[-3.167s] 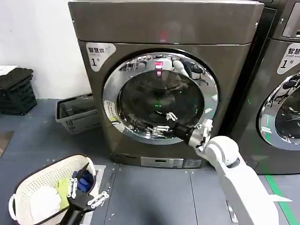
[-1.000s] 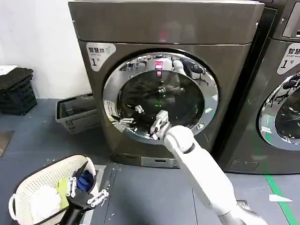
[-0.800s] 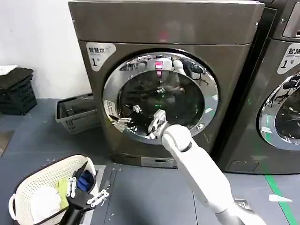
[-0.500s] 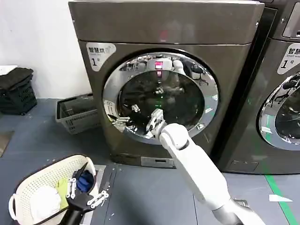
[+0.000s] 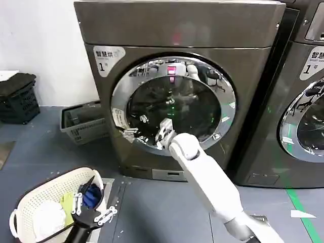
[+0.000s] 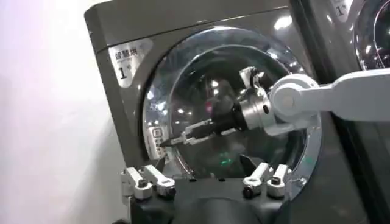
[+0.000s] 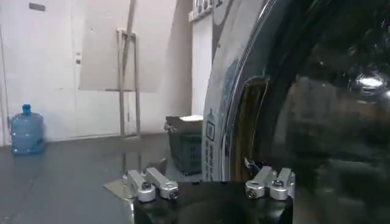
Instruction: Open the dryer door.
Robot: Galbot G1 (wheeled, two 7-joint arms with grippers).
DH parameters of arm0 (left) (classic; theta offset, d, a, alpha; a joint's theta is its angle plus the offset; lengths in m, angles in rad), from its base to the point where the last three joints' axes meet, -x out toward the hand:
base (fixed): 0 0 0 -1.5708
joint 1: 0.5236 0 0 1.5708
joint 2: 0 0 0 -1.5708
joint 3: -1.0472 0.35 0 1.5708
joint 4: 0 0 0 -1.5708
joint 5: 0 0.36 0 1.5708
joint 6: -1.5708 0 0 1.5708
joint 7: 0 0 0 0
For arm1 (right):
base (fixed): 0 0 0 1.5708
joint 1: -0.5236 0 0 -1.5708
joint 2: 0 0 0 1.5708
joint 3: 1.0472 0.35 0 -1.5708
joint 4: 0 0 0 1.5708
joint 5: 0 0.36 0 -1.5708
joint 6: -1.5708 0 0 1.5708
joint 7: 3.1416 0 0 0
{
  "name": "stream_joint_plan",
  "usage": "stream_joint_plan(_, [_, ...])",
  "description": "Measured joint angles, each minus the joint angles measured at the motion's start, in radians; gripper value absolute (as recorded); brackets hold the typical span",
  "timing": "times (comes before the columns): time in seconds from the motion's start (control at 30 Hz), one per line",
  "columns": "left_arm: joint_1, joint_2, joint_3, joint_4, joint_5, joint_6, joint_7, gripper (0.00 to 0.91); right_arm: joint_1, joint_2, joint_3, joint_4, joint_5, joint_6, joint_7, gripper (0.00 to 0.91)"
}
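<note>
The dryer door [image 5: 174, 104], a chrome ring around dark domed glass, stands shut on the bronze-grey dryer [image 5: 177, 25]. My right arm reaches up from the lower right. Its gripper [image 5: 163, 130] is open, low against the door and pointing at the ring's left side. From the left wrist view the door [image 6: 201, 91] shows with the right gripper [image 6: 167, 141] close to the rim's left edge. The right wrist view has that gripper [image 7: 207, 165] facing the chrome edge [image 7: 222, 103] and a dark recess [image 7: 247, 128] beside it. My left gripper [image 5: 93, 206] [image 6: 207, 173] hangs open and idle over the basket.
A white laundry basket [image 5: 35, 202] with clothes sits on the floor at the front left. A grey crate [image 5: 81, 124] and a black crate [image 5: 17, 96] stand left of the dryer. A second machine [image 5: 304, 101] stands to its right. A water bottle [image 7: 27, 128] stands far off.
My right arm has swung leftward across the door, from its lower right to the lower left of the ring, creeping further left in the last second. The left arm stayed still.
</note>
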Motion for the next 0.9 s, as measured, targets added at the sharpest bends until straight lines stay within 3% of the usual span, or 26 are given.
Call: stream_joint_plan(0.9, [-0.006,0.000,-0.005,0.009,-0.004,-0.001,0.000,0.907,0.022,0.003,-0.006,-0.043,0.011,0.049,-0.159,0.907])
